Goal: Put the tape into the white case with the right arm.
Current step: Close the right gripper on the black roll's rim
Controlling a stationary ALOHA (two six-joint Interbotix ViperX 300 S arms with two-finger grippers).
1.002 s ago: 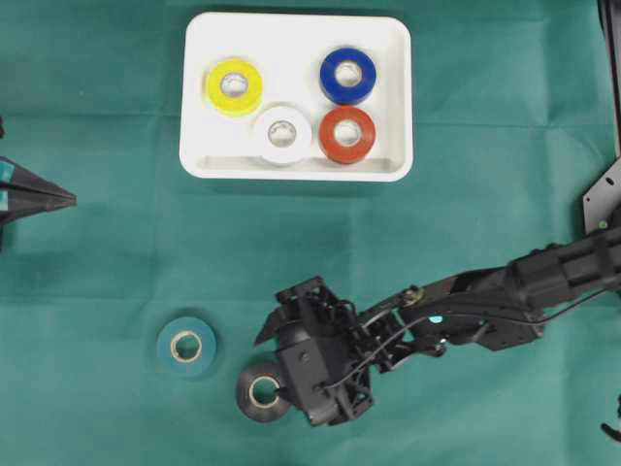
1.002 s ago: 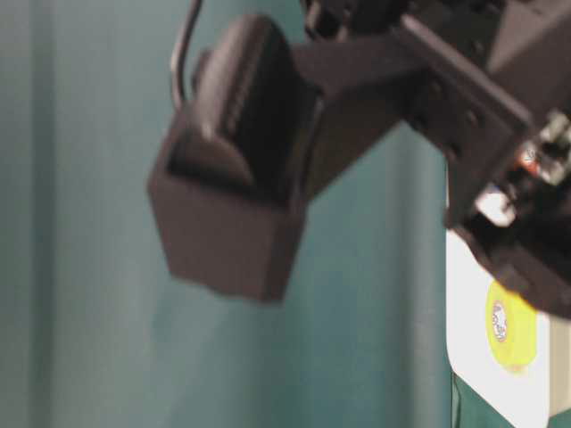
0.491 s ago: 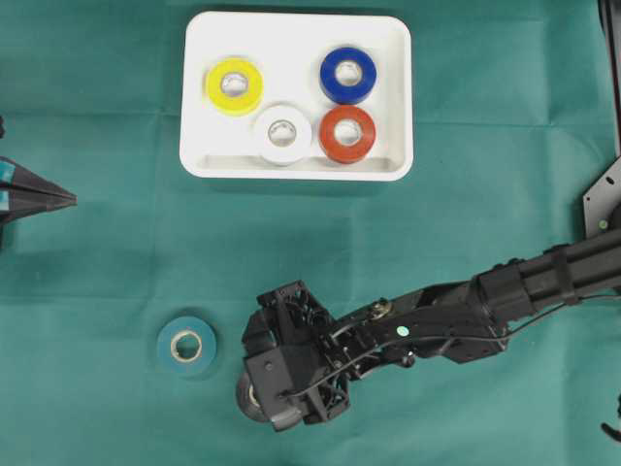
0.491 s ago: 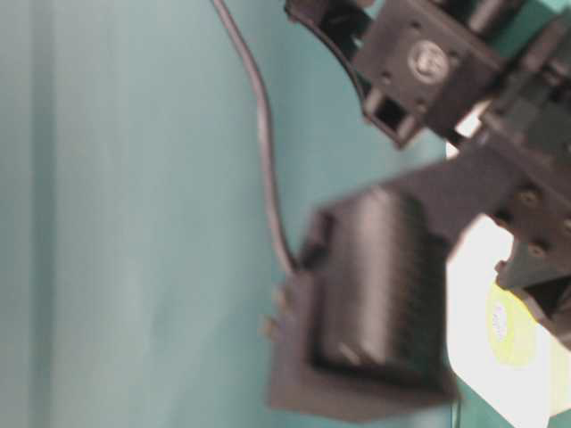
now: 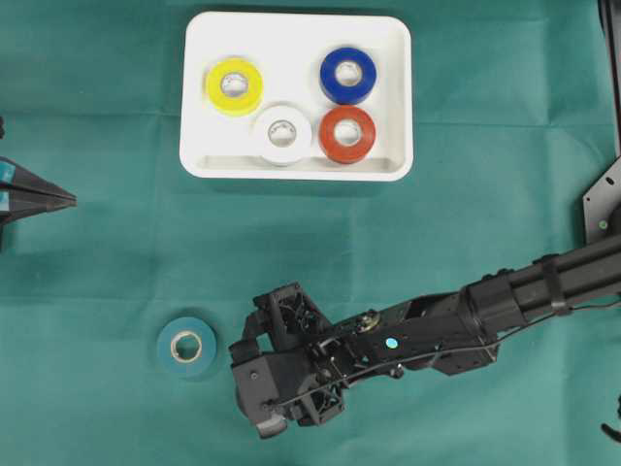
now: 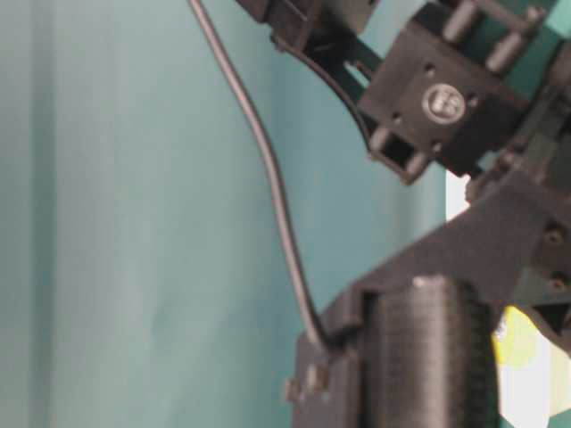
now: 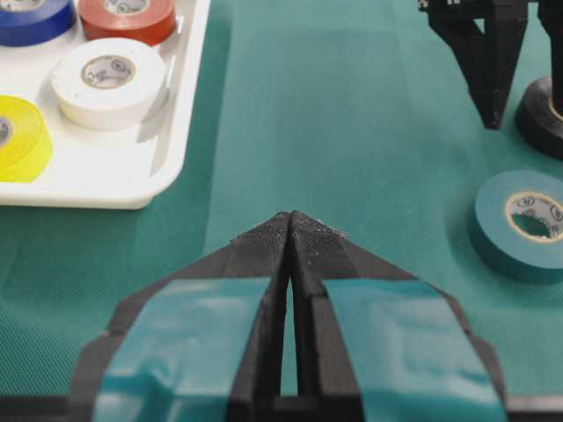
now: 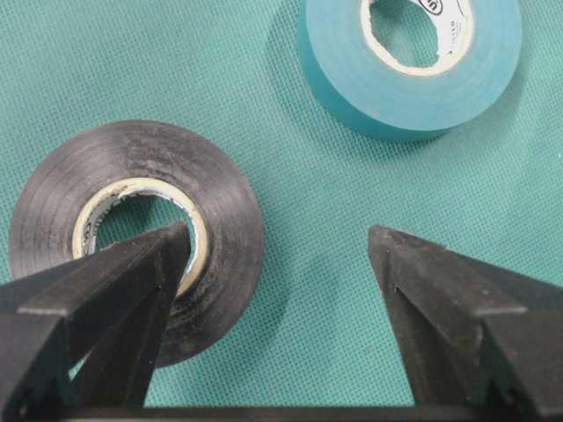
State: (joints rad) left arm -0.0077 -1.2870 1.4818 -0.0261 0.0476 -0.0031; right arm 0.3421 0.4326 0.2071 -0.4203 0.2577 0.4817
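Observation:
A black tape roll (image 8: 224,220) lies flat on the green cloth. My right gripper (image 8: 280,233) is open over it. One fingertip (image 8: 167,251) points into the roll's core hole and the other (image 8: 396,255) is over bare cloth beside the roll. A teal tape roll (image 8: 396,110) lies just beyond. In the overhead view the right arm (image 5: 437,330) covers the black roll, and the teal roll (image 5: 186,346) lies to its left. The white case (image 5: 291,39) sits at the top. My left gripper (image 7: 290,215) is shut and empty.
The case holds a yellow roll (image 5: 234,85), a blue roll (image 5: 348,75), a white roll (image 5: 283,132) and a red roll (image 5: 346,134). The left gripper (image 5: 68,198) rests at the left edge. The table-level view is partly filled by the blurred right arm (image 6: 428,107).
The right arm has swung toward the lower left and come over the black roll, which it now covers in the overhead view. The left gripper and the other rolls have not moved.

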